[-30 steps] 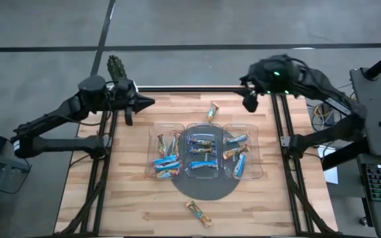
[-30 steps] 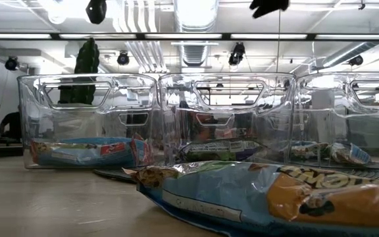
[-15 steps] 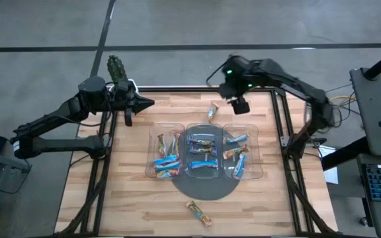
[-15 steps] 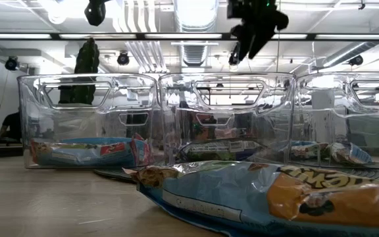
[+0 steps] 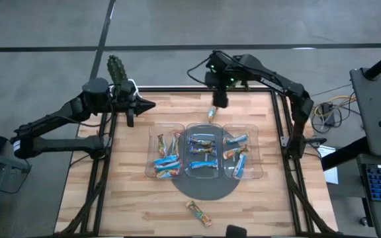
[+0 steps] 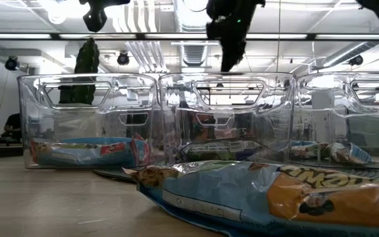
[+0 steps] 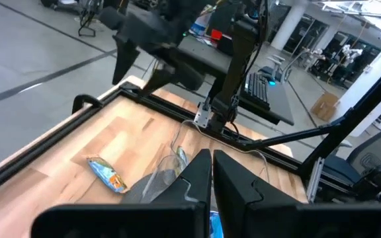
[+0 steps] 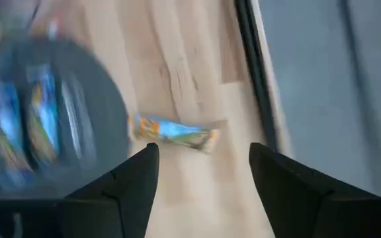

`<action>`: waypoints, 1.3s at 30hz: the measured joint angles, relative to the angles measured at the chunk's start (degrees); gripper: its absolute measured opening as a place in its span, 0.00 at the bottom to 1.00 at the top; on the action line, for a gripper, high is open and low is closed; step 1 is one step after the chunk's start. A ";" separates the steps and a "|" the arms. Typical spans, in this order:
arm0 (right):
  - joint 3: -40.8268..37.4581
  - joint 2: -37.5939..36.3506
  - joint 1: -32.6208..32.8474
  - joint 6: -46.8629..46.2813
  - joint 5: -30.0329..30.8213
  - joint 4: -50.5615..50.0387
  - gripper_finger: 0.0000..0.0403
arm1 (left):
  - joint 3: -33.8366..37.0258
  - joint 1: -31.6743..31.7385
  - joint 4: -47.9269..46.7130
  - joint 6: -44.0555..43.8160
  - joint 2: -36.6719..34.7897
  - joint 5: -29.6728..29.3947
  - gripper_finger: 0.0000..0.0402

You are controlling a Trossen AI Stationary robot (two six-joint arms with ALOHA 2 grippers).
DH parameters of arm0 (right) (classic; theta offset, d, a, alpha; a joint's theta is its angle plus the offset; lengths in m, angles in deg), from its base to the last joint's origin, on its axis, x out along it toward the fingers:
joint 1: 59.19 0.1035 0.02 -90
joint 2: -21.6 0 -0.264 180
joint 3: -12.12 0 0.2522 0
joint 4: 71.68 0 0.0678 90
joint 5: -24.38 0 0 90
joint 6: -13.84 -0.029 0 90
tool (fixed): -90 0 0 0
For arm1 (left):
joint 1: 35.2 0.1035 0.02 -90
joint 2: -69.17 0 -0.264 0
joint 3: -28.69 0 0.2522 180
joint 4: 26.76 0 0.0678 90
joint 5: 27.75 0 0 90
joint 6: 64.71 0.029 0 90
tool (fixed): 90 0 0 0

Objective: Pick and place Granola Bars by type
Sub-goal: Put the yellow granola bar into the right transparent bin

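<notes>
On the near edge of the wooden tabletop (image 5: pixel 137 211) lies one blue-and-gold wrapped granola bar (image 5: pixel 198 213), and behind it the clear plastic three-compartment tray (image 5: pixel 207 153) holds the other blue and multicoloured wrapped bars (image 5: pixel 166 162). Beyond the tray a lone blue-and-gold bar (image 5: pixel 212 111) lies near the far edge, with the right gripper (image 5: pixel 220 100) hovering high over it, jaws partly open. The left gripper (image 5: pixel 145 104) waits at the far left corner, jaws together.

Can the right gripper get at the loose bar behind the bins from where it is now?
Probably yes: the right gripper hangs open high above that bar, with nothing between them.
</notes>
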State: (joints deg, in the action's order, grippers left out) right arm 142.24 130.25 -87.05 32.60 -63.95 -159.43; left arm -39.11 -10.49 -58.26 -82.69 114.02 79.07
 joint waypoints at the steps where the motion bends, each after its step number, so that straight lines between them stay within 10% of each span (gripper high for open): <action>1: 0.43 0.89 -0.13 -5.17 -0.25 0.00 0.56 | 0.00 0.00 0.00 -0.01 0.09 0.00 0.00; 9: 0.69 7.19 -0.60 -48.95 -0.43 -0.79 0.56 | 0.00 0.00 0.11 0.00 0.16 0.00 0.00; 17: 0.52 13.21 -0.53 -73.80 -0.20 -0.83 0.56 | 0.00 0.00 0.10 -0.03 0.23 0.00 0.00; 39: -3.93 15.58 -3.54 -83.21 -3.62 6.19 0.56 | 0.00 0.04 -6.38 3.04 -0.85 1.75 0.00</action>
State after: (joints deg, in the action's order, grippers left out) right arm 138.30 145.83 -90.59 -50.61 -67.57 -153.24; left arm -39.11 -10.44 -64.64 -79.65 113.17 80.82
